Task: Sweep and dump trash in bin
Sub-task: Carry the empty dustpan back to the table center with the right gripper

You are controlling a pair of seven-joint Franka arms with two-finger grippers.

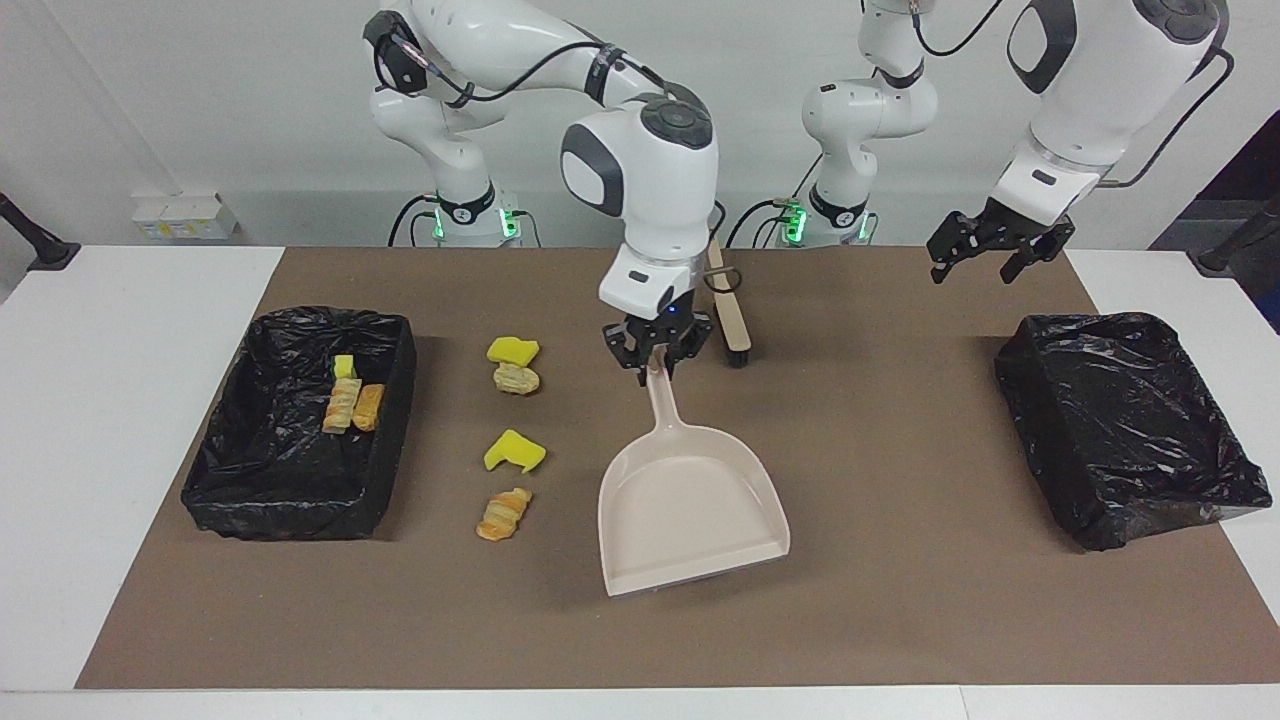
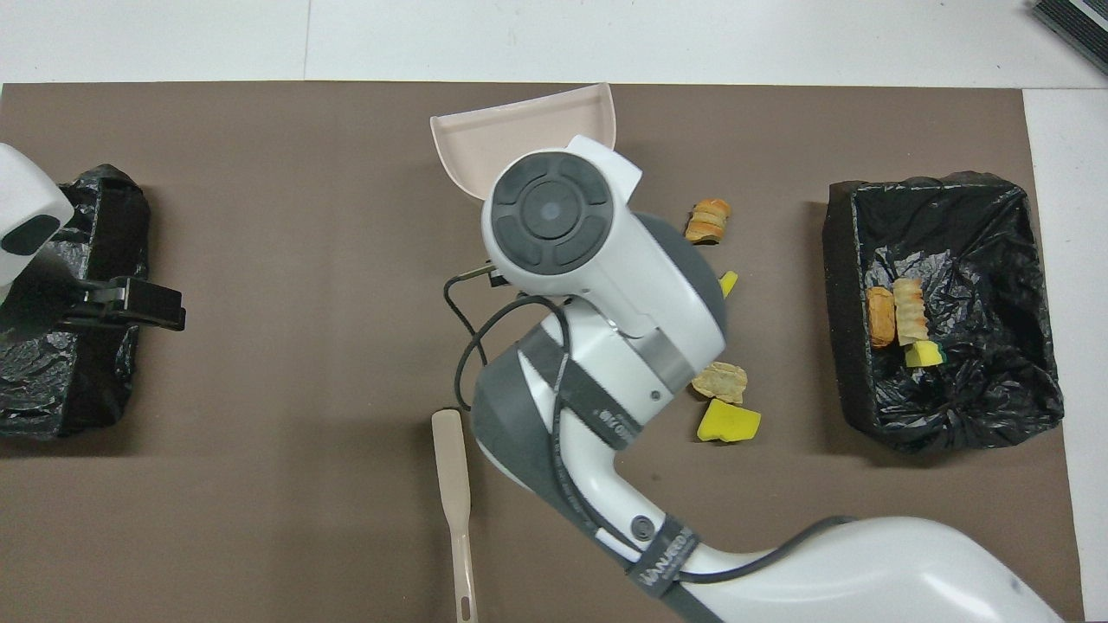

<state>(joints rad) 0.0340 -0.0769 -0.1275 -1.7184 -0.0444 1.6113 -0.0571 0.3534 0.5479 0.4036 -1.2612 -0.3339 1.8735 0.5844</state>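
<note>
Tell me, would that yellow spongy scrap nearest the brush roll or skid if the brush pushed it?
The yellow scrap has flat faces, so it would probably slide, not roll. It looks foamy and light, so it may tumble or hop. It touches a bread lump and would likely nudge it.

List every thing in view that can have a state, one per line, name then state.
Dustpan: empty, held by its handle.
Right gripper: shut on the dustpan handle.
Left gripper: open, holding nothing, waiting.
Brush: lying on the mat, untouched.
Bin with trash: holds three scraps.
Other bin: no scraps visible.
Four scraps: loose on the mat.
</note>
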